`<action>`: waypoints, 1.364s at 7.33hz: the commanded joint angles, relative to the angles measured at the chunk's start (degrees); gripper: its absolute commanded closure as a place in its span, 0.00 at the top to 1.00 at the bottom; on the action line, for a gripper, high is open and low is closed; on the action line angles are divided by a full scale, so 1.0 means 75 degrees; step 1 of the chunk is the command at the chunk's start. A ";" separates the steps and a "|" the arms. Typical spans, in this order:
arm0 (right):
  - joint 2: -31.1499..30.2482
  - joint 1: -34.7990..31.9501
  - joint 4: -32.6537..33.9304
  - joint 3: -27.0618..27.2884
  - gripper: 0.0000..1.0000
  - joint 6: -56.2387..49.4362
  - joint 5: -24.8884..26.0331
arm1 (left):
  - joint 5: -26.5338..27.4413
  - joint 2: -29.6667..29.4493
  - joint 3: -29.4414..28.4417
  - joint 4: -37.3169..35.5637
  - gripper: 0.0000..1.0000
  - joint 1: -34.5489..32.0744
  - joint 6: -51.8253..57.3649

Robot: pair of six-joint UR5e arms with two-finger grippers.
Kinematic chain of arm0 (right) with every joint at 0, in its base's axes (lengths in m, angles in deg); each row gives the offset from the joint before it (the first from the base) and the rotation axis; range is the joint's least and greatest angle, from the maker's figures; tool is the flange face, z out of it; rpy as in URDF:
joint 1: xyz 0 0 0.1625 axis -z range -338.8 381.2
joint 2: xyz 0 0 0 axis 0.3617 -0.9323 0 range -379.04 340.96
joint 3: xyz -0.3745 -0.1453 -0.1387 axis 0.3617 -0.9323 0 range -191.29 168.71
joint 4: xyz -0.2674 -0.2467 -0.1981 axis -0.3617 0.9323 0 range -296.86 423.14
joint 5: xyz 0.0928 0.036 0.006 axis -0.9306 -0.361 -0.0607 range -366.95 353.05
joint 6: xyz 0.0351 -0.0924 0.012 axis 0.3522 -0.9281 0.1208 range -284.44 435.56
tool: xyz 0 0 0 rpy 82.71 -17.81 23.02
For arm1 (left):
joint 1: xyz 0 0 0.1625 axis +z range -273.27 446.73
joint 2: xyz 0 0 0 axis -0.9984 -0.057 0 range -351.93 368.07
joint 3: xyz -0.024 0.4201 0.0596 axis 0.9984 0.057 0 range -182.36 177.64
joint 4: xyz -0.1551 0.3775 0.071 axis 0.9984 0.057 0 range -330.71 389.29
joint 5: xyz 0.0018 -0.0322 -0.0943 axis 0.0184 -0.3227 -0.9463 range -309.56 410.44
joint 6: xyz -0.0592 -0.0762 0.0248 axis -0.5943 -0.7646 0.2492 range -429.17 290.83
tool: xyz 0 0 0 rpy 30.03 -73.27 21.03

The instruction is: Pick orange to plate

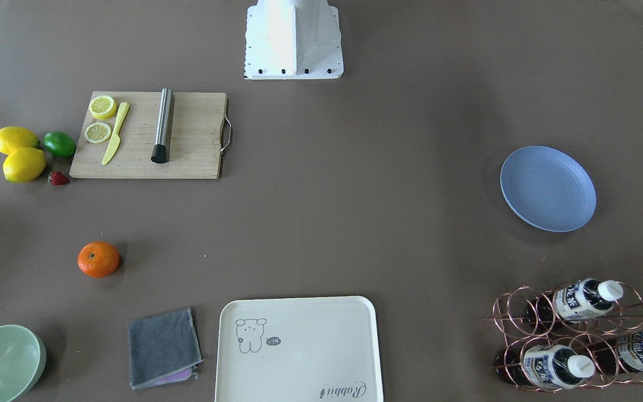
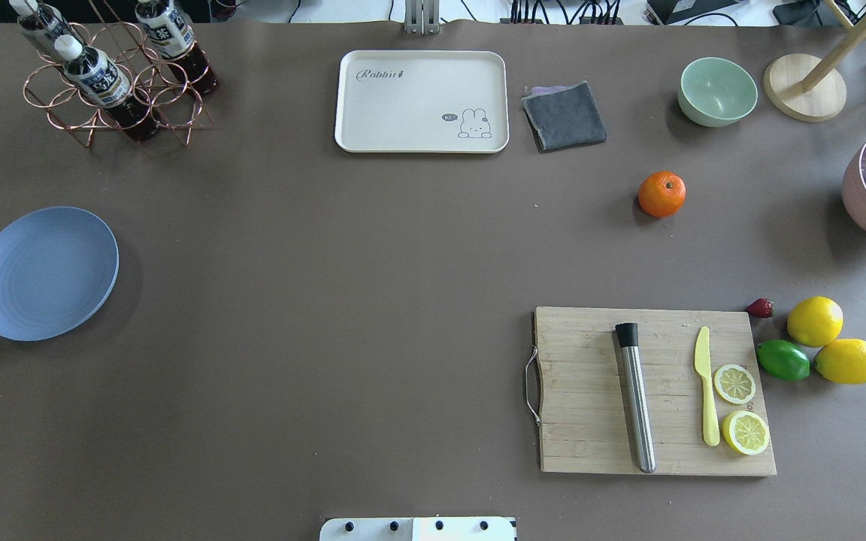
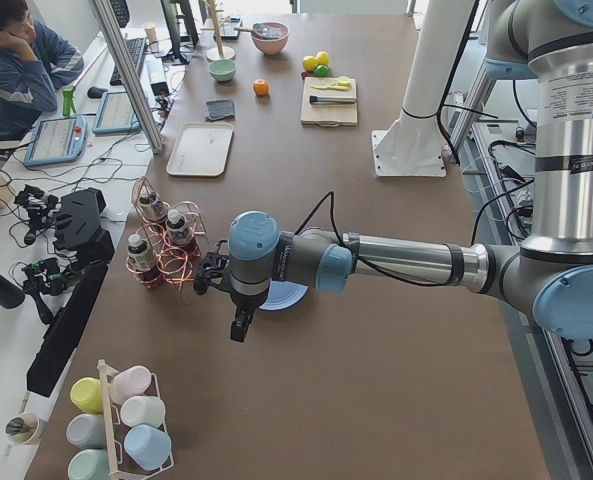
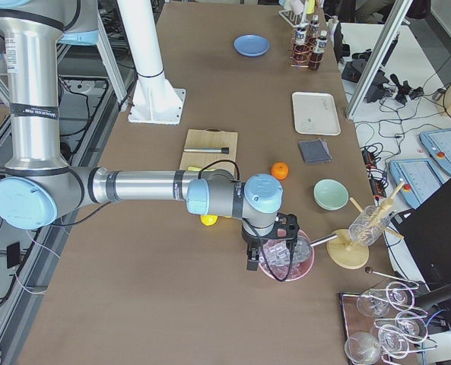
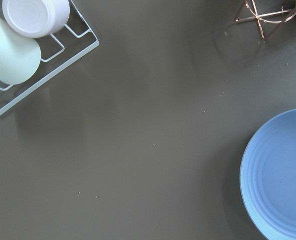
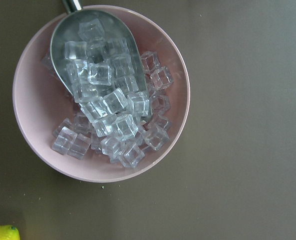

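The orange (image 2: 661, 194) lies on the brown table on the robot's right side, between the grey cloth and the cutting board; it also shows as the orange (image 1: 99, 259) in the front-facing view. Far to the left rests the blue plate (image 2: 44, 273), with nothing on it, and its rim fills the right of the left wrist view as the plate (image 5: 282, 175). My left gripper (image 3: 238, 326) hangs near that plate, seen only from the side, so I cannot tell its state. My right gripper (image 4: 252, 260) hovers over a pink bowl of ice, its state likewise unclear.
A cutting board (image 2: 655, 391) holds a steel muddler, a yellow knife and lemon slices; lemons (image 2: 815, 321), a lime and a strawberry lie beside it. A cream tray (image 2: 422, 101), grey cloth, green bowl (image 2: 717, 91), bottle rack (image 2: 113, 71) and ice bowl (image 6: 102, 92) ring the far edge.
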State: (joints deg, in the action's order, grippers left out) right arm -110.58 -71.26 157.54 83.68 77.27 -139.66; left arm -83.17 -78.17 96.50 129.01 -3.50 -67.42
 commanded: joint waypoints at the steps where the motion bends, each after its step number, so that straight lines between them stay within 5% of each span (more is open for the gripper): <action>1: 0.0041 0.0000 0.0000 0.0005 1.00 0.0017 -0.0023 | -0.0010 0.0072 0.0002 0.0889 0.98 -0.0004 -0.0034; 4: 0.0227 0.0128 -0.0023 0.0202 1.00 0.0006 -0.0328 | -0.0022 -0.0103 0.0014 0.1420 0.98 0.0160 -0.0337; 10: 0.0451 0.0960 -0.0012 0.1106 1.00 0.0029 0.0258 | -0.0022 -0.0056 -0.0115 0.1422 0.98 0.0535 -0.0818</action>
State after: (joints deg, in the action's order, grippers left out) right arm -107.27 -65.25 157.39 91.28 77.28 -137.78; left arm -83.30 -78.59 95.93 139.70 0.08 -72.38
